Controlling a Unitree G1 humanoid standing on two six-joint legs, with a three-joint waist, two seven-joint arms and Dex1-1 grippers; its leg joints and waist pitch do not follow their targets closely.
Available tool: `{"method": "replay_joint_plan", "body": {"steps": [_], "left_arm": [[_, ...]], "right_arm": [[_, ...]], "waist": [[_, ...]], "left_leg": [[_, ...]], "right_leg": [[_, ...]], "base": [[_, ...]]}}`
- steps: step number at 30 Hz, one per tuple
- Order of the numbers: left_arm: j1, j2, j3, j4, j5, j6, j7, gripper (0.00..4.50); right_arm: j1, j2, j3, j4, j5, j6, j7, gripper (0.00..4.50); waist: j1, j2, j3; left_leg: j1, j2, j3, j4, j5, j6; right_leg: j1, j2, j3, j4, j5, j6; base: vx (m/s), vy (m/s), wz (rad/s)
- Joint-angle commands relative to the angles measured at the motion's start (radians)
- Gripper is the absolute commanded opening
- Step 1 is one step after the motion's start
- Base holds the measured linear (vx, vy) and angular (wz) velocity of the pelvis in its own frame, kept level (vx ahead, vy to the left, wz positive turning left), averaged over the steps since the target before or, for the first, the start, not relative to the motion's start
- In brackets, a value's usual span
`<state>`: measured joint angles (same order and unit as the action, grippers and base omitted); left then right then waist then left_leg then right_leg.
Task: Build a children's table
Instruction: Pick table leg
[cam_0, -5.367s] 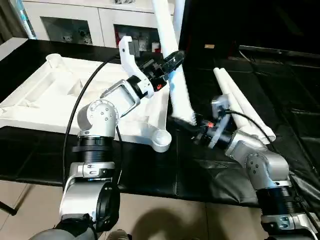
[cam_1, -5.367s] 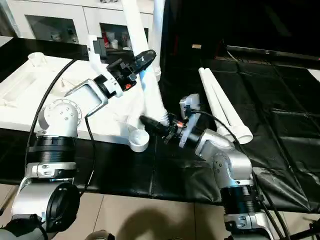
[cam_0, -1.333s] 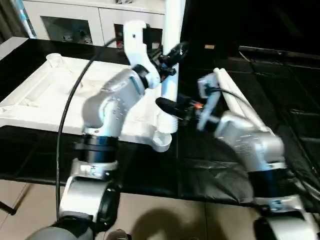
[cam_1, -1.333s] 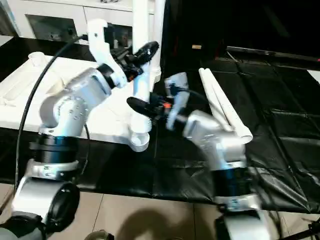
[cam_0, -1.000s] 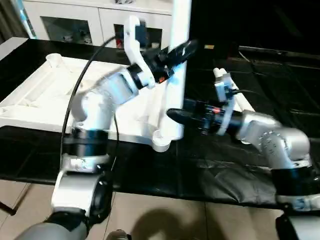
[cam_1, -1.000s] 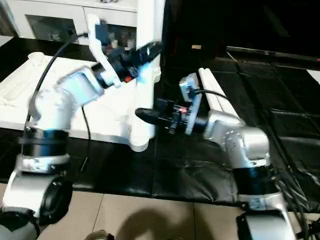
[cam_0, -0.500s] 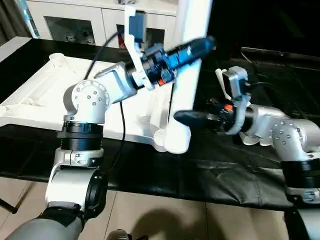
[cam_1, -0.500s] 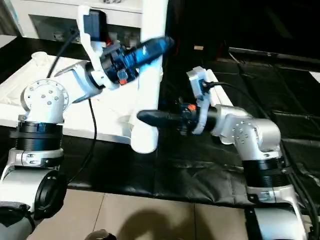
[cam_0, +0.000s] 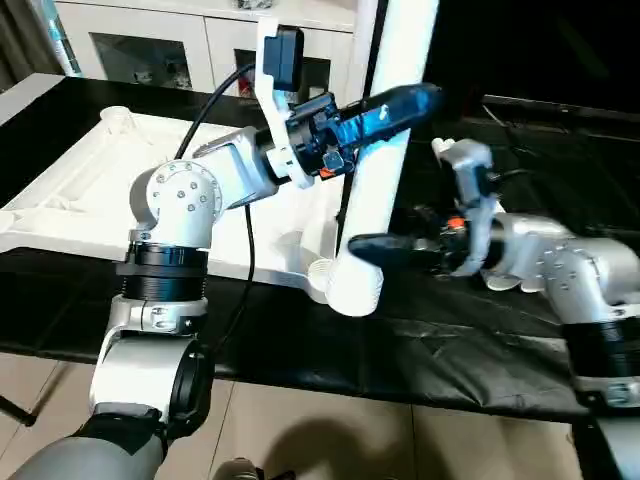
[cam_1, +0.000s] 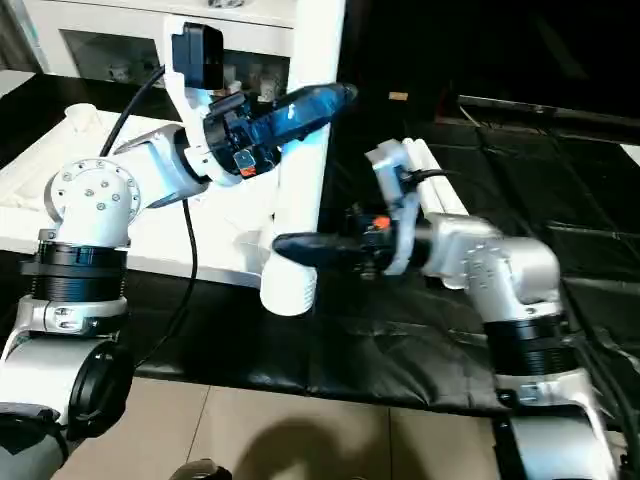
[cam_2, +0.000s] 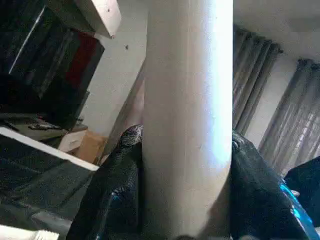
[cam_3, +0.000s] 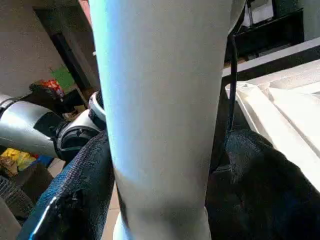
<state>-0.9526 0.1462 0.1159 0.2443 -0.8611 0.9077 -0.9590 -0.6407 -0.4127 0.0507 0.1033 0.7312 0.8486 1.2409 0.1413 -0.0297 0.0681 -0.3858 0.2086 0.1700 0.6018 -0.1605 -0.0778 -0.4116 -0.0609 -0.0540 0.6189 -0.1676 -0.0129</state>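
Holding the leg (cam_0: 385, 150) almost upright with the left gripper alone leaves plenty that could slip, in my judgement: its wide open foot hangs just above the near corner socket (cam_0: 318, 272) of the upturned table top (cam_0: 90, 190), not yet seated, and if the two arms turn or lower out of step the smooth tapered plastic could twist in the grip, tilt, and strike the socket rim or skid off onto the black mat (cam_0: 470, 340). A hard sideways push might also shove the whole top across the mat. The left gripper (cam_0: 385, 103) pinches the leg high on its shaft, one black finger on each side, as the left wrist view shows with the white tube running between the pads. The right gripper (cam_1: 305, 246) is open around the same leg low down, near its foot, again a finger to each side. Other legs (cam_1: 440, 195) lie on the mat side by side, behind the right arm
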Motion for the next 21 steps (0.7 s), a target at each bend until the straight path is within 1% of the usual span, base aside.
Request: {"method": "replay_joint_plan", "body": {"steps": [1, 5, 11, 12, 21], "left_arm": [[-0.022, 0.000, -0.011, -0.025, 0.002, -0.003, -0.015, 1.83], [-0.023, 0.001, -0.017, -0.027, 0.002, -0.003, -0.021, 1.83], [-0.022, 0.003, -0.022, -0.031, -0.002, -0.007, -0.025, 1.83], [-0.022, 0.002, -0.022, -0.032, -0.002, -0.007, -0.027, 1.83], [-0.017, -0.009, -0.029, -0.046, -0.009, -0.004, -0.029, 1.83]], "right_arm": [[-0.009, -0.007, 0.014, -0.001, -0.012, -0.006, 0.005, 3.55], [-0.006, -0.010, 0.031, 0.000, -0.020, -0.010, 0.013, 3.55], [-0.003, -0.016, 0.049, 0.001, -0.032, -0.009, 0.024, 3.55], [-0.003, -0.016, 0.050, 0.002, -0.033, -0.009, 0.025, 3.55], [-0.007, -0.001, 0.048, 0.013, -0.024, 0.001, 0.022, 3.55]], "waist": [[-0.001, -0.012, -0.086], [0.000, -0.011, -0.086], [0.000, -0.011, -0.086], [0.000, -0.010, -0.086], [-0.001, -0.011, -0.086]], "left_leg": [[0.015, 0.011, 0.005, -0.055, -0.109, 0.015], [0.017, 0.012, 0.005, -0.056, -0.116, 0.012], [0.015, 0.011, 0.005, -0.056, -0.112, 0.011], [0.015, 0.012, 0.004, -0.056, -0.112, 0.011], [0.015, 0.011, 0.005, -0.055, -0.112, 0.014]], "right_leg": [[0.063, -0.065, 0.035, -0.064, -0.182, -0.186], [0.063, -0.064, 0.034, -0.065, -0.189, -0.186], [0.064, -0.064, 0.034, -0.064, -0.185, -0.183], [0.064, -0.065, 0.034, -0.063, -0.184, -0.183], [0.064, -0.064, 0.034, -0.063, -0.181, -0.187]], "base": [[0.000, 0.000, 0.00], [0.000, 0.000, 0.00], [0.000, 0.000, 0.00], [0.000, 0.000, 0.00], [0.000, 0.000, 0.00]]}}
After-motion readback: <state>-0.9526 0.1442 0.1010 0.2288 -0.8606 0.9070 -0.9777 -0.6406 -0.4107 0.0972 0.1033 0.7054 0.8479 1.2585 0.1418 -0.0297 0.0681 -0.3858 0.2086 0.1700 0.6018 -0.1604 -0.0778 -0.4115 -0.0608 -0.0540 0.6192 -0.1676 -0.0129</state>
